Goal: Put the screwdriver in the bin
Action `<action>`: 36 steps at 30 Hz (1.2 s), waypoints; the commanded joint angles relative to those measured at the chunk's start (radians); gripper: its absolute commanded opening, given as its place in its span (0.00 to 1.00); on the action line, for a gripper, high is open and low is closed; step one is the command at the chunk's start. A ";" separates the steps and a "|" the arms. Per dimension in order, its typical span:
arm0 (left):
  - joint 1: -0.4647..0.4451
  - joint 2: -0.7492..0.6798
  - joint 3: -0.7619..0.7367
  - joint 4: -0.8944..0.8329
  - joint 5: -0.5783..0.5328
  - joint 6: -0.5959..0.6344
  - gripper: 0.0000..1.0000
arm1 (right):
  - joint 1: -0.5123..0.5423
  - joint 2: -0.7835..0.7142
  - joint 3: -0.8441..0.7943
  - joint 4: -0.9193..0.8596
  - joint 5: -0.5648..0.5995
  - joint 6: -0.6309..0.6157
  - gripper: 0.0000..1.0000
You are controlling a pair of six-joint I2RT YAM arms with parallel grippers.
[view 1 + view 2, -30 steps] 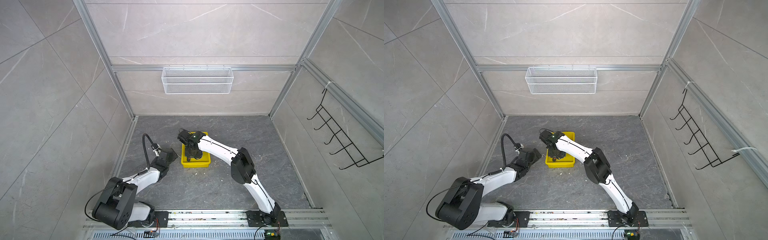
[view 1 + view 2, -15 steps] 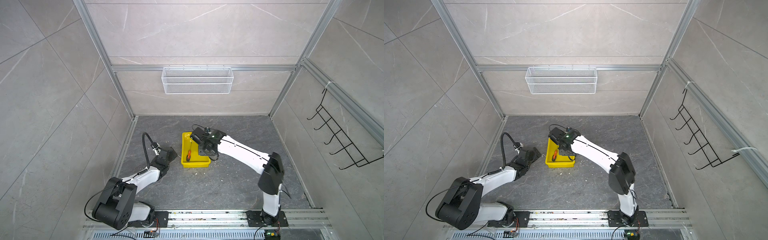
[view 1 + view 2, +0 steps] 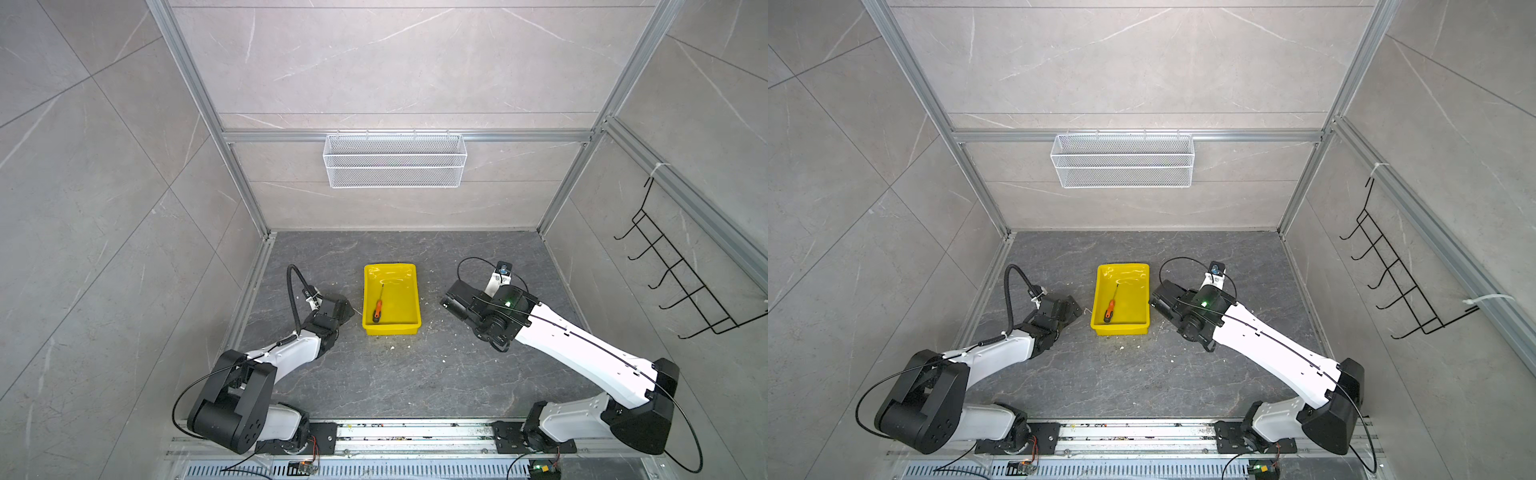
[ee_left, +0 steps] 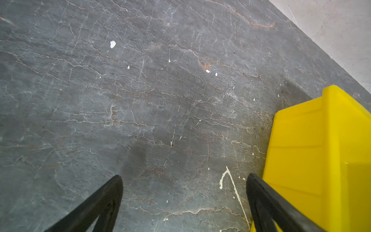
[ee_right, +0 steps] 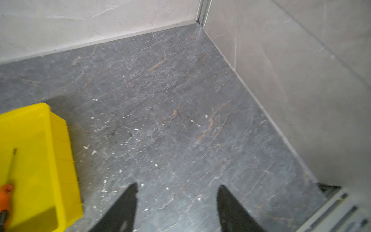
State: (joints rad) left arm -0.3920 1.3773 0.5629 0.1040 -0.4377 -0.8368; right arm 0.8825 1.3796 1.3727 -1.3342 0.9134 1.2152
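Note:
The screwdriver (image 3: 377,306) (image 3: 1110,306), orange-handled with a thin dark shaft, lies loose inside the yellow bin (image 3: 401,299) (image 3: 1136,299) along its left side, handle toward the front. The right wrist view shows the shaft and handle (image 5: 8,180) in the bin (image 5: 40,152). My right gripper (image 3: 445,303) (image 3: 1153,300) (image 5: 177,185) stands open and empty over the floor, right of the bin. My left gripper (image 3: 349,311) (image 3: 1076,309) (image 4: 183,177) is open and empty beside the bin's left wall (image 4: 301,150).
A white wire basket (image 3: 395,166) hangs on the back wall. A black hook rack (image 3: 681,286) is fixed to the right wall. White flecks (image 5: 136,129) are scattered over the grey floor. The arms' base rail (image 3: 415,432) runs along the front.
My right arm has drawn back from over the bin to its right side, and its jaws have opened. The screwdriver has dropped into the bin. The left arm has stayed put.

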 commanded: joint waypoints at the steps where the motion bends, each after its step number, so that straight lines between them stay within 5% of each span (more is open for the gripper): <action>1: 0.008 0.006 0.034 -0.004 -0.026 0.021 0.98 | 0.007 0.019 0.029 -0.078 0.088 0.057 0.91; 5: 0.008 0.010 0.039 -0.007 -0.025 0.023 0.98 | 0.015 -0.087 -0.053 0.168 0.082 -0.127 1.00; 10: 0.008 0.008 0.043 -0.012 -0.020 0.025 0.98 | 0.016 -0.223 -0.217 0.535 0.082 -0.534 0.99; 15: 0.008 0.008 0.049 -0.018 -0.013 0.027 0.98 | 0.019 -0.153 -0.096 0.435 0.077 -0.680 0.99; 20: 0.008 0.017 0.055 -0.018 -0.003 0.027 0.98 | 0.029 -0.031 0.027 0.259 0.109 -0.601 1.00; 24: 0.008 0.017 0.059 -0.024 -0.002 0.031 0.98 | 0.023 -0.135 -0.138 0.572 -0.042 -0.794 1.00; 27: 0.008 0.010 0.058 -0.027 -0.007 0.032 0.98 | -0.008 -0.223 -0.295 0.806 -0.046 -0.935 1.00; 31: 0.008 -0.007 0.054 -0.025 -0.003 0.031 0.98 | -0.093 -0.280 -0.679 1.444 0.014 -1.342 1.00; 36: 0.008 -0.038 0.047 -0.012 0.004 0.058 0.99 | -0.364 -0.268 -0.862 1.623 -0.180 -1.254 1.00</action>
State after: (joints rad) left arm -0.3882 1.3808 0.5907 0.0868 -0.4339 -0.8154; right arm 0.6113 1.1091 0.5484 0.0132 0.8196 0.0101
